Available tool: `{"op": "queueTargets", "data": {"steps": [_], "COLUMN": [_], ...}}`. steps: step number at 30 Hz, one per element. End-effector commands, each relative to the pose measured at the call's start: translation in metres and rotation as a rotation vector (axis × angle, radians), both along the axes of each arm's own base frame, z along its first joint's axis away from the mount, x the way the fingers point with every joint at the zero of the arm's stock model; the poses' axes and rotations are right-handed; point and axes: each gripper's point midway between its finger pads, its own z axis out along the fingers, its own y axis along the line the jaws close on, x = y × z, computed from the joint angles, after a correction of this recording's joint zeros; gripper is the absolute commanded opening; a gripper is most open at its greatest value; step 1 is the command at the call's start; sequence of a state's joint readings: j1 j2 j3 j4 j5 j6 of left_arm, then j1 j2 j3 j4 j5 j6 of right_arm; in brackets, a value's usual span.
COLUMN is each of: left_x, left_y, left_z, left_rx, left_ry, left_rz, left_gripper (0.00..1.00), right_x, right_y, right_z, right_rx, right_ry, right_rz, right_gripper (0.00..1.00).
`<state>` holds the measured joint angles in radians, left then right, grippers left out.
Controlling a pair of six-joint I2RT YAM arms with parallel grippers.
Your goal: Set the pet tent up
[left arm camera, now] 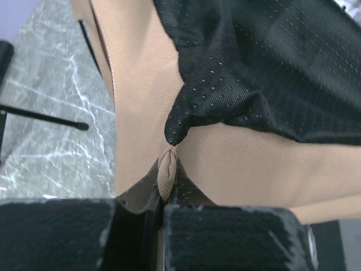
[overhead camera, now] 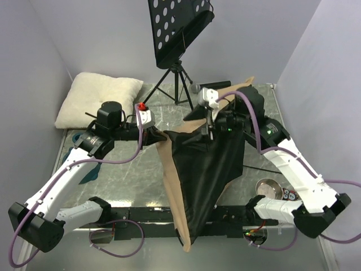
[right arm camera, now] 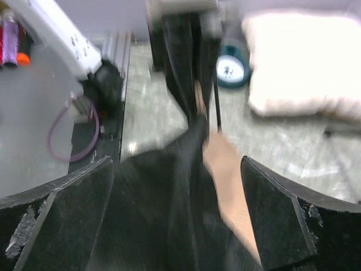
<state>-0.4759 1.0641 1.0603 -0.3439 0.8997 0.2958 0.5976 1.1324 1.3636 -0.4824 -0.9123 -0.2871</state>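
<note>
The pet tent, tan-brown outside with a black lining, hangs crumpled between my two grippers and drapes down over the table's near edge. My left gripper is at its left upper corner. In the left wrist view this gripper is shut on a pinched fold of the tent's tan fabric. My right gripper is at the tent's top middle. Its fingers stand wide apart in the right wrist view, with blurred black and tan tent cloth lying loose between them.
A cream pillow lies at the back left. A black perforated panel on a tripod stands at the back centre. A metal bowl sits by the right arm's base. A thin black pole lies on the marbled table.
</note>
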Motion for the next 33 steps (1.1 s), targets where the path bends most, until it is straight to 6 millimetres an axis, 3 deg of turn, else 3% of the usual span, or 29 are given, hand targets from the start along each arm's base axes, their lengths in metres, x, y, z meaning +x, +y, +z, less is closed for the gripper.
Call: {"op": "queueTargets", "data": {"steps": [1,5,11,18,20,28,29,33], "left_x": [0.005,0.007,0.006,-0.003,-0.008,-0.021,-0.019,-0.012], "left_y": [-0.003,-0.002,-0.003,-0.003,-0.004,-0.001,0.002,0.018], "left_z": [0.032,0.034,0.04,0.048,0.048,0.052,0.054,0.066], "left_rx": [-0.05,-0.038,-0.046,-0.051,-0.044,-0.021,-0.016,-0.045], "left_ry": [-0.01,0.006,0.019,0.008,-0.006,-0.02,-0.026,-0.041], "left_rz": [0.052,0.07,0.077,0.048,0.024,-0.026,-0.003,0.09], "left_gripper": [0.01,0.01,0.01,0.01,0.01,0.01,0.05,0.51], "right_x": [-0.004,0.003,0.015,0.043,0.043,0.029,0.026,0.03], "right_y": [0.01,0.019,0.038,0.049,0.052,0.048,0.045,0.03], "right_z": [0.039,0.027,-0.013,-0.029,-0.034,-0.048,-0.049,-0.037], "right_rx": [0.009,-0.037,-0.138,-0.18,-0.181,-0.226,-0.223,-0.146], "right_ry": [0.013,0.018,-0.007,-0.036,-0.05,-0.103,-0.1,-0.078], "right_rz": [-0.067,-0.149,-0.217,-0.282,-0.261,-0.127,-0.106,-0.139], "right_gripper": [1.0,1.0,1.0,0.97,0.85,0.07,0.0,0.0]}}
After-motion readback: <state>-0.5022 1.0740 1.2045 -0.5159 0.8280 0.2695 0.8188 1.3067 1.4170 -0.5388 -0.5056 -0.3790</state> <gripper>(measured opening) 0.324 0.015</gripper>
